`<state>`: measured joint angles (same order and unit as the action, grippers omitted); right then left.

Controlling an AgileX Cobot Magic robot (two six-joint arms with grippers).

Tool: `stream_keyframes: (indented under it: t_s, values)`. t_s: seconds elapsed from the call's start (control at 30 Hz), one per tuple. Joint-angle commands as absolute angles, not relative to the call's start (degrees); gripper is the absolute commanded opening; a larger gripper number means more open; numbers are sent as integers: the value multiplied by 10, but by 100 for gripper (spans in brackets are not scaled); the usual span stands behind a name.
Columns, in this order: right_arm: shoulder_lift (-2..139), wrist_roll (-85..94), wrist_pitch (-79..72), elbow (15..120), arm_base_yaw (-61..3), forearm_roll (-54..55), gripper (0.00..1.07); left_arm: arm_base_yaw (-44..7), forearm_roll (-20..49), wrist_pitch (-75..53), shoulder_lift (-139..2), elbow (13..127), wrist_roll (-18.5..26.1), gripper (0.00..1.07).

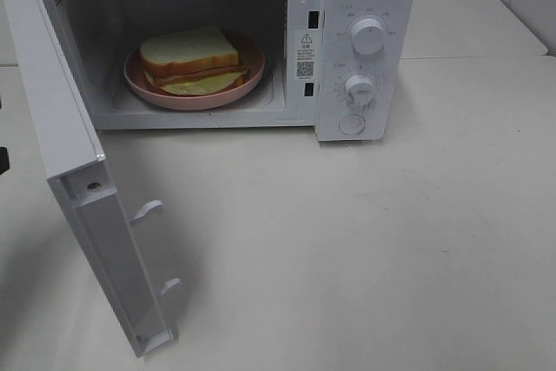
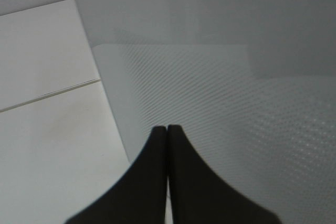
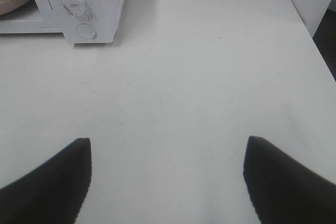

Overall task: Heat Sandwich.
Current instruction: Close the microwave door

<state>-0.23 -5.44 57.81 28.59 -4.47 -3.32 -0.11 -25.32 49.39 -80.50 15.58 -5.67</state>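
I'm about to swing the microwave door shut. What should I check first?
1. Load: sandwich sits on plate inside microwave: ok.
2. Sill: plate lies fully behind it: ok.
3. Path: door stands wide open, nothing in the doorway: ok.
4. Pusher: left gripper is shut and faces the door's outer panel: ok. Contact: cannot tell.
5. Other arm: right gripper is open and empty over the table, away from the door: ok.
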Motion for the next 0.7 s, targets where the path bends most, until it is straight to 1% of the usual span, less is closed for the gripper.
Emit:
stream_keyframes:
  t_s: [0.03, 0.1, 0.13, 0.17, 0.3, 0.33, 0.47, 0.5, 0.53, 0.57, 0.6, 0.63, 0.7]
  values:
    - [-18, -59, 570, 286, -40, -33, 76, -26, -257, 512, -824, 174, -62, 0]
    - [-18, -59, 570, 286, -40, -33, 76, -43, -256, 520, -835, 181, -61, 0]
    - [-18, -59, 570, 286, -40, -33, 76, -62, -250, 528, -848, 189, -59, 0]
    - [-18, -59, 570, 286, -40, -33, 76, -62, -250, 528, -848, 189, -59, 0]
    - [-18, -59, 570, 286, -40, -33, 76, -104, -222, 548, -876, 206, -56, 0]
    - [-18, -59, 570, 286, -40, -33, 76, -104, -222, 548, -876, 206, -56, 0]
    - [-18, -59, 570, 286, -40, -33, 76, -142, -203, 552, -906, 236, -51, 0]
    - [-18, -59, 570, 286, -40, -33, 76, -142, -203, 552, -906, 236, -51, 0]
    - [-18, -59, 570, 286, -40, -33, 76, -151, -196, 552, -912, 242, -45, 0]
    - [-18, -59, 570, 286, -40, -33, 76, -167, -173, 551, -924, 256, -33, 0]
    - [-18, -59, 570, 286, -40, -33, 76, -176, -159, 551, -930, 262, -30, 0]
    - [-18, -59, 570, 286, -40, -33, 76, -176, -159, 551, -930, 262, -30, 0]
    - [-18, -59, 570, 286, -40, -33, 76, -194, -131, 551, -943, 276, -28, 0]
